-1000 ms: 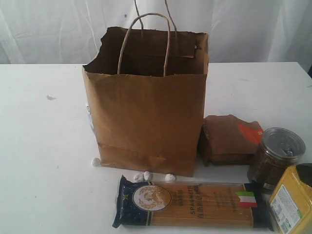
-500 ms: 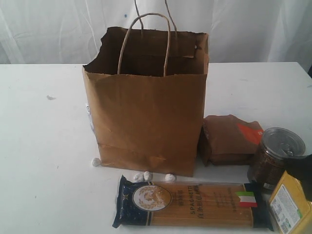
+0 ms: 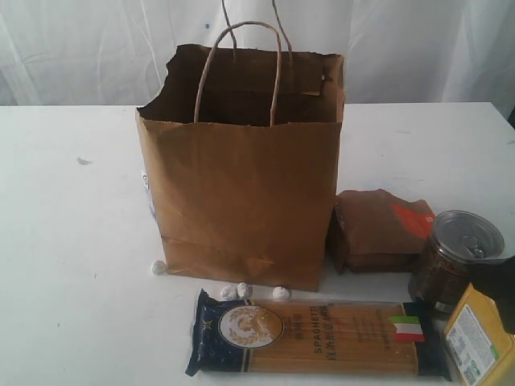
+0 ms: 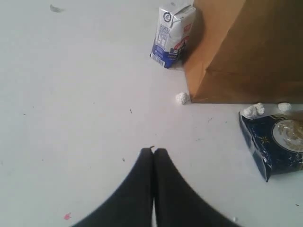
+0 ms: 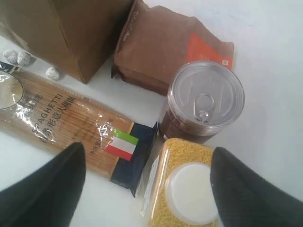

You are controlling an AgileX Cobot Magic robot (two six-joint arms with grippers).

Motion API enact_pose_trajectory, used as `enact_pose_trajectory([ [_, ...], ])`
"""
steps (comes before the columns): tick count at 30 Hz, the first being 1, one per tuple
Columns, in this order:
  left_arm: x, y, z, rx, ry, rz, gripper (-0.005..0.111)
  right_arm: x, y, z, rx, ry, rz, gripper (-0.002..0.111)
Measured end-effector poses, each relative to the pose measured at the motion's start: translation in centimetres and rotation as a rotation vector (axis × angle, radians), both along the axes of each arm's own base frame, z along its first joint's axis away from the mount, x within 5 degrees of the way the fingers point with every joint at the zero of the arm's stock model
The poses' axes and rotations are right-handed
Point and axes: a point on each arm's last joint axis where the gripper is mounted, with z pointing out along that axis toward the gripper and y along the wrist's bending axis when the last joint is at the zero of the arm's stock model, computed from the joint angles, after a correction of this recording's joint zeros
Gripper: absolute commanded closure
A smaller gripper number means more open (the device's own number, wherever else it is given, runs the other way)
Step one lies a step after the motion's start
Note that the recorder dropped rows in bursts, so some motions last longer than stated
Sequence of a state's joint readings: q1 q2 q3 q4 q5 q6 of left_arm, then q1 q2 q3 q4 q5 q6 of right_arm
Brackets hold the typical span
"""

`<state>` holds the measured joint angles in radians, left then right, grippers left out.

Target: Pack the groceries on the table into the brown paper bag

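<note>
Your right gripper (image 5: 147, 149) hangs with its jaws spread wide on either side of the white-capped plastic bottle of yellow grains (image 5: 182, 189), gripping nothing yet as far as the wrist view shows. Your left gripper (image 4: 154, 150) is pinched shut on nothing, low over a bare stretch of the plain white table (image 3: 72, 241) and well apart from the tall brown kraft paper bag (image 3: 241, 193). The bottle sits at the near right corner, crowded by the silver-lidded glass jar (image 3: 455, 257) just beside it and the blue-ended clear spaghetti pack (image 3: 314, 331) lying flat in front of the bag. The small orange-labelled brown pouch (image 3: 378, 229) lies against the bag's right side. That crowding is your first risk: a finger coming down off-centre could land on the jar's lid or pin the spaghetti pack's end, so the jaws would close on two things or shove the jar over. The bottle looks smooth and heavy with grain, and a grip near the cap may let it swing or slip. The bag is unbraced, so a bottle dragged across its ragged rim or snagged in the twisted paper handles (image 3: 241, 68) could topple it onto the small white-and-blue carton (image 4: 173, 33) at its side.
</note>
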<state>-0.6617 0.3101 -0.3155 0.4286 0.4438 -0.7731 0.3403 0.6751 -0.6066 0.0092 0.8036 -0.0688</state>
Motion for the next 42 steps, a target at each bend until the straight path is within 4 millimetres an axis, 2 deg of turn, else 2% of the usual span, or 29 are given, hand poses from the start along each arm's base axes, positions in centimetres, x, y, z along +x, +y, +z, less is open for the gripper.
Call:
enact_pose_trajectory([
  [5,-0.1,-0.1,-0.4,-0.017,0.019,-0.003,0.107,-0.1,0.0,-0.1,0.000,0.016,-0.001,0.040],
  [11,-2.2,-2.2,-2.0,-0.379,0.421,-0.032,0.107,-0.3,0.1,-0.3,0.013,0.047,0.000,0.040],
  [17,-2.5,-2.1,-4.0,-0.368,0.487,0.008,0.107,-0.4,0.3,-0.3,0.042,0.064,0.001,0.040],
  [19,-2.7,-1.5,-5.7,-0.367,0.489,0.076,0.107,-0.4,0.4,-0.2,0.058,0.060,0.001,0.040],
  [20,-2.9,-1.0,-7.0,-0.377,0.480,0.128,0.107,-0.4,0.5,-0.2,0.068,0.057,0.001,0.040],
  [22,-3.0,-0.5,-8.2,-0.413,0.429,0.189,0.107,-0.4,0.5,-0.2,0.072,0.059,0.002,0.040],
  [26,-2.8,0.0,-7.8,-0.482,0.236,0.235,0.107,-0.4,0.5,-0.2,0.073,0.057,0.001,0.040],
  [38,-2.5,0.2,-7.7,-0.483,0.181,0.238,0.107,-0.4,0.7,-0.1,0.104,0.070,0.003,0.040],
  [40,-2.1,0.3,-7.6,-0.434,0.087,0.218,0.107,-0.5,0.7,-0.1,0.106,0.071,0.003,0.040],
  [42,-1.6,0.8,-6.9,-0.287,-0.089,0.172,0.107,-0.5,0.7,-0.1,0.107,0.071,0.003,0.040],
])
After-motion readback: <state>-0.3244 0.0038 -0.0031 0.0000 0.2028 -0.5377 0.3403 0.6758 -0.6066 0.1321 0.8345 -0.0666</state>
